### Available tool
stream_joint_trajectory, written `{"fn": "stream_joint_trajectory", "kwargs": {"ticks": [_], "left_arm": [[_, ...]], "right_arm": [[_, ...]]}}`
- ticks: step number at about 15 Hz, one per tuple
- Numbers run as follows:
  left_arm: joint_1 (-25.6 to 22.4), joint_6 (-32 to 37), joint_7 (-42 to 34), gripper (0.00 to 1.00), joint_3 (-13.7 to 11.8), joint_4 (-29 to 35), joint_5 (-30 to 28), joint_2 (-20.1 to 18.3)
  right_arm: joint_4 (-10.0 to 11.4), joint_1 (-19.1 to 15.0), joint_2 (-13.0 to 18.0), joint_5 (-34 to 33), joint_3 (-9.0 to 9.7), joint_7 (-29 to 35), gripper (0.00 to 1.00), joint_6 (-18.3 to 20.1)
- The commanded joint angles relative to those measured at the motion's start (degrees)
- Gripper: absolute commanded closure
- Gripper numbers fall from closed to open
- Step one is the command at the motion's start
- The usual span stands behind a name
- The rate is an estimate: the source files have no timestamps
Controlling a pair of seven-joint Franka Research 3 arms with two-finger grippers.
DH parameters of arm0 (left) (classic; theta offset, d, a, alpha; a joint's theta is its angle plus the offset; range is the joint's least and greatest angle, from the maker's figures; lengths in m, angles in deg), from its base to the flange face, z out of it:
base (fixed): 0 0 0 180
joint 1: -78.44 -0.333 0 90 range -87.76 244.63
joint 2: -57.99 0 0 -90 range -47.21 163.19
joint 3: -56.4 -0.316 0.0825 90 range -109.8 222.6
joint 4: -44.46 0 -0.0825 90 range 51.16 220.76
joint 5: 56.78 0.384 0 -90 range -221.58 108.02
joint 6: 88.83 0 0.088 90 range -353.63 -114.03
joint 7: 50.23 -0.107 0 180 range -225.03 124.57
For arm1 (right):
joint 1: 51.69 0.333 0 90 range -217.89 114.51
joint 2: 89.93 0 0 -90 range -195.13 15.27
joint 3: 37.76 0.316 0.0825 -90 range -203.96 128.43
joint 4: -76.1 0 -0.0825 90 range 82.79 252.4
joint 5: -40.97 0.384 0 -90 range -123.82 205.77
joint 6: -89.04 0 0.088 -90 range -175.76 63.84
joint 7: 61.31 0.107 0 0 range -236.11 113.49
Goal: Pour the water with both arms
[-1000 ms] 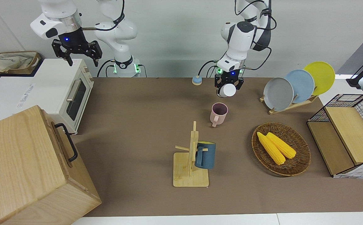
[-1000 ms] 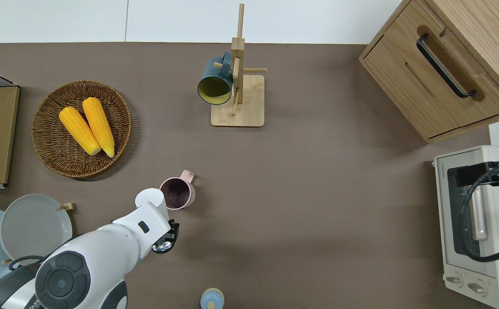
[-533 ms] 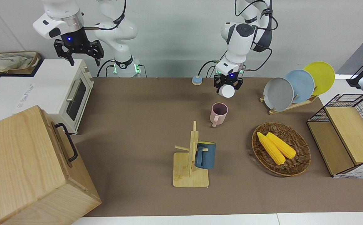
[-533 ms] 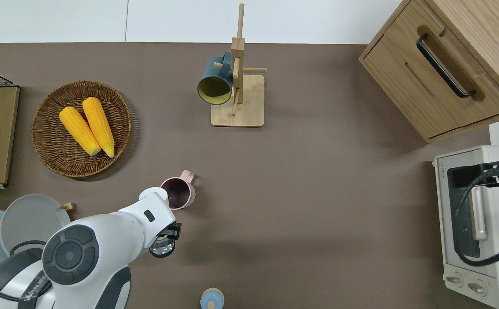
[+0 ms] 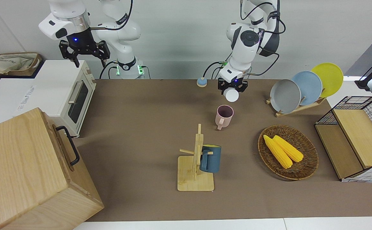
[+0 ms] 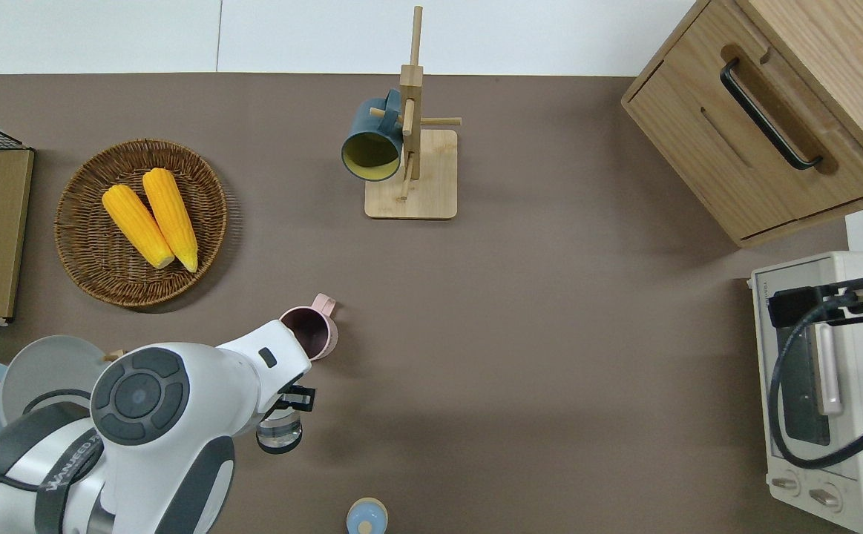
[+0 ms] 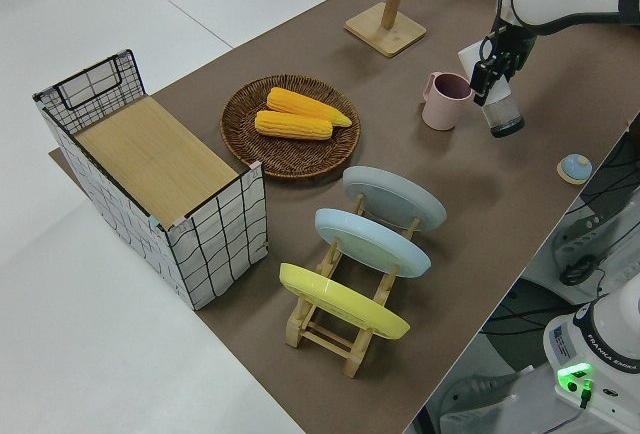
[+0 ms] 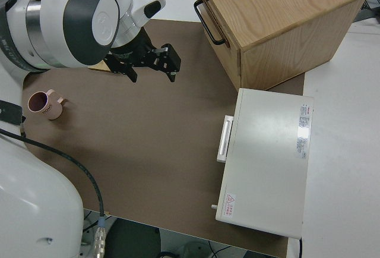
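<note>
Left gripper clamped on clear white-capped bottle, tilted just beside the matte pink handled mug. Right gripper spread wide, empty.

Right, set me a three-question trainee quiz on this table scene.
1. True or false: the blue mug hangs on the wooden rack.
2. What lies in the wicker basket? A) two corn cobs B) three plates C) a spoon
3. Fill in: the left gripper holds a tilted clear container close to the ____ mug.

Key: 1 true; 2 A; 3 pink, the pink mug that stands upright on the table.
</note>
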Motion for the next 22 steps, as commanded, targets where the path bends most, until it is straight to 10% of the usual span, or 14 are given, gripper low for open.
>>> {"fn": "stream_joint_trajectory", "kwargs": {"ticks": [1, 22], "left_arm": [[0.5, 2.8, 0.3, 1.00, -0.5, -2.5, 0.2, 1.9], [-0.1, 19.1, -0.3, 1.00, -1.3, -13.2, 0.2, 11.9]], "right_arm": [[0.9, -0.1, 0.9, -0.3, -0.03, -1.5, 0.009, -0.4], [0.9, -0.1, 0.9, -0.2, -0.02, -1.5, 0.011, -0.4]]}}
